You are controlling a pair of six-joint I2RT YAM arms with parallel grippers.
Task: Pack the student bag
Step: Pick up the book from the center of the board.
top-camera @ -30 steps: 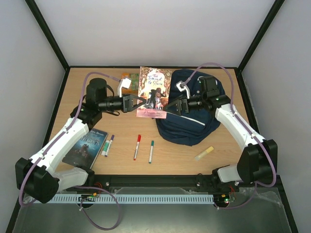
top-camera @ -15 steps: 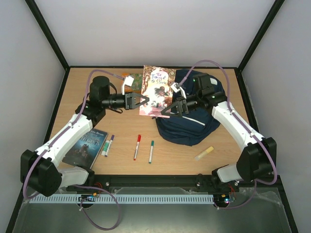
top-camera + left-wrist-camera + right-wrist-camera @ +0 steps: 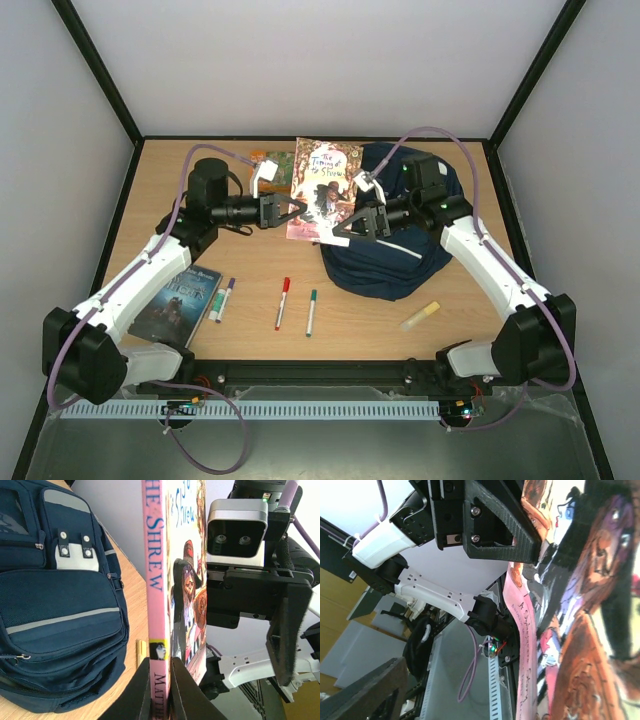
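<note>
The student bag is a navy backpack lying at the right middle of the table; in the left wrist view it shows grey stripes and white patches. My left gripper is shut on the pink spine of a paperback, "The Taming of the Shrew", and holds it raised and tilted beside the bag's left edge. The spine runs up between my left gripper's tips. My right gripper is open at the book's lower right corner. One of its fingers shows apart from the cover.
A dark book lies at front left with a purple-capped marker beside it. A red marker and a green marker lie at front centre. A yellow highlighter lies in front of the bag. Another book lies at the back.
My left gripper has lifted the paperback and carried it right towards the bag, tilting it more upright. My right gripper has stayed at the book's lower corner, shifting slightly.
</note>
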